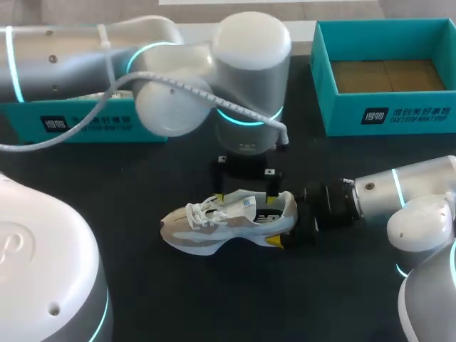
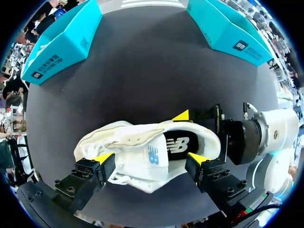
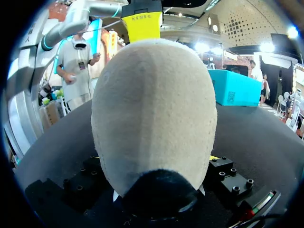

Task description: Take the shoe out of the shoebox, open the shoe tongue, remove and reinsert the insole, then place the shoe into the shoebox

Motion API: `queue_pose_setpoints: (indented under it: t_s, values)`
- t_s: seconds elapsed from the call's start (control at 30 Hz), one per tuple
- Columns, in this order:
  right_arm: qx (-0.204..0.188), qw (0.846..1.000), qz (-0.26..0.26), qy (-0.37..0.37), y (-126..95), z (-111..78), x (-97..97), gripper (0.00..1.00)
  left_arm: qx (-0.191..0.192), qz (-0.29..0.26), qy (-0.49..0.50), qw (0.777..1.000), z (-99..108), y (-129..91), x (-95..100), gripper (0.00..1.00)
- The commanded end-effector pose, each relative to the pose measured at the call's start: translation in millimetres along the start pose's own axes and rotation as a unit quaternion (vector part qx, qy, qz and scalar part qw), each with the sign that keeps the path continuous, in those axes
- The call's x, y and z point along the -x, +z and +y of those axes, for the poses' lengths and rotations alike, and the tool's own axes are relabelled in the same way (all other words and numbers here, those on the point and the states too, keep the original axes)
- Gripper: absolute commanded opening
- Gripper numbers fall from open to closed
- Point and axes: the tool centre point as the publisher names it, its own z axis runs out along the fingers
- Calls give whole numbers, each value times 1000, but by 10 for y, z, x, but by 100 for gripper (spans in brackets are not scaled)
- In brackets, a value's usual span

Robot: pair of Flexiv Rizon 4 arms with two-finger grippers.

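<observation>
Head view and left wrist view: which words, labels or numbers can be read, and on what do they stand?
Open shoebox, front wall: white label, too small to read.
Other teal box half, front wall: same label, too small to read.
Insole inside the shoe: white logo only, no readable word.
No numbers are legible.

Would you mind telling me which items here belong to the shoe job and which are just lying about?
Job: shoe; empty teal shoebox; left end effector; right end effector.
Lying about: second teal box, perhaps the lid.
</observation>
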Motion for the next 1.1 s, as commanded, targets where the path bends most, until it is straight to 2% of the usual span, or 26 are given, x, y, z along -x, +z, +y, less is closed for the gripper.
queue_pose_setpoints:
  t_s: [0.03, 0.43, 0.73, 0.97, 1.1]
  values:
    - [-4, 1000, 0, 0, 28, -35, 28, 0, 7, -37, -7, 999, -52, 96, -197, 100]
    - [-4, 1000, 0, 0, 28, -35, 28, 0, 7, -98, -30, 995, 10, 270, -98, 100]
    - [-4, 1000, 0, 0, 28, -35, 28, 0, 12, -137, -44, 990, 55, 398, 95, 100]
    - [-4, 1000, 0, 0, 28, -35, 28, 0, 19, -151, -54, 987, 79, 448, 241, 100]
    - [-4, 1000, 0, 0, 28, -35, 28, 0, 17, -152, -55, 987, 121, 365, 277, 100]
